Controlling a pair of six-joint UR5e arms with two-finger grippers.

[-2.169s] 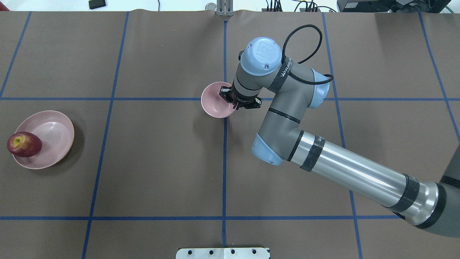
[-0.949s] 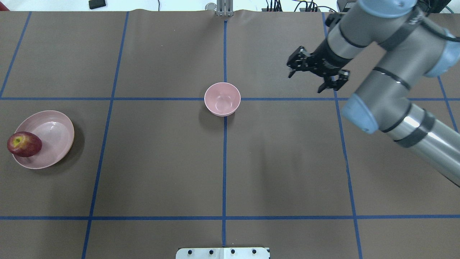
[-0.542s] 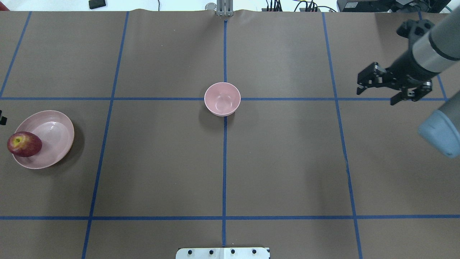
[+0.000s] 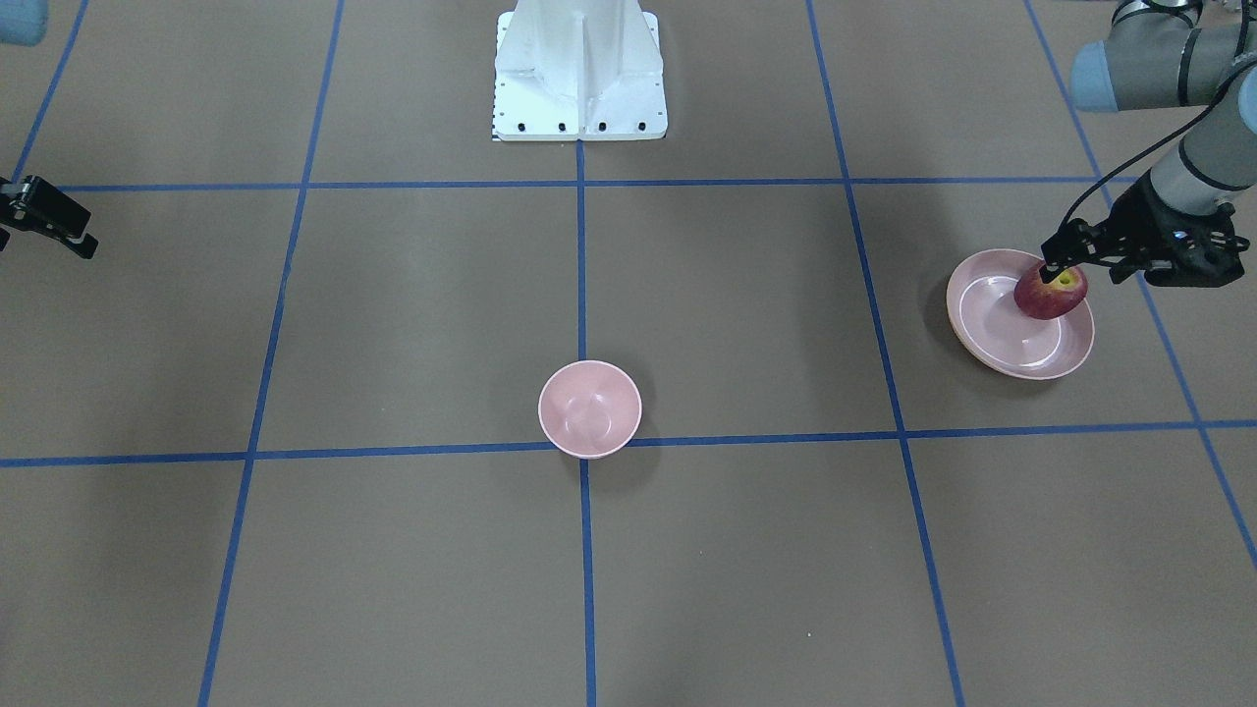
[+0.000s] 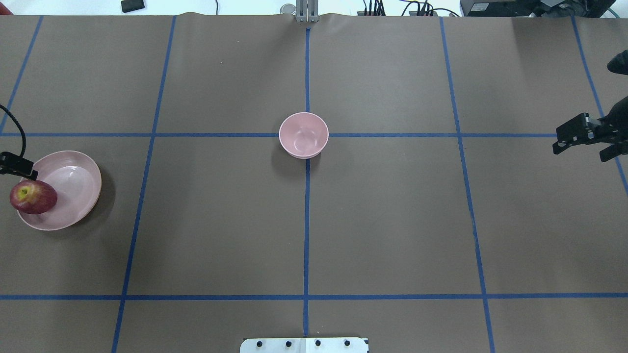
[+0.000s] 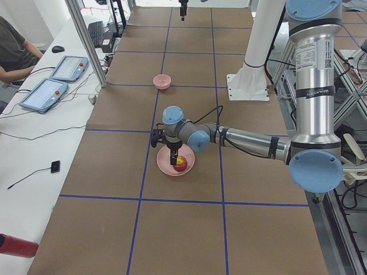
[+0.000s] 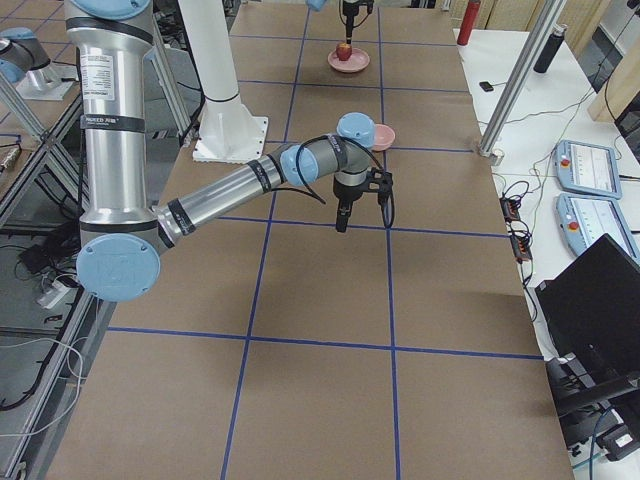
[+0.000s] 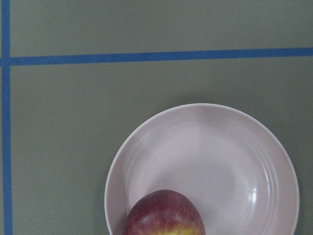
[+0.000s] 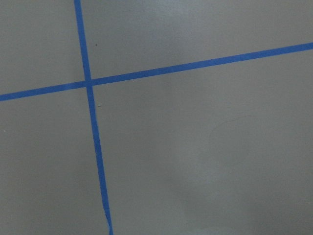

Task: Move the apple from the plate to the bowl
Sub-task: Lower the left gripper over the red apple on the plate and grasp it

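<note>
Withdrawn from the bowl (image 5: 303, 143), the right gripper (image 5: 580, 153) idles spread-fingered; the left gripper (image 4: 1084, 271), likewise spread, has arrived over the apple (image 5: 33, 196) on the plate (image 5: 78, 169) edge: reach step, descent and closure judged next.

A: What covers the table?
B: A brown paper sheet (image 5: 221, 220), divided into squares by blue tape lines (image 5: 306, 245).
A: And on the long white side bench (image 6: 34, 149)?
B: 2 grey control tablets with red buttons (image 6: 69, 67), a small flat black object (image 6: 55, 167) and a red cylinder (image 6: 17, 245) standing at the near end. A person in a dark shirt (image 6: 14, 51) is at the far end.
</note>
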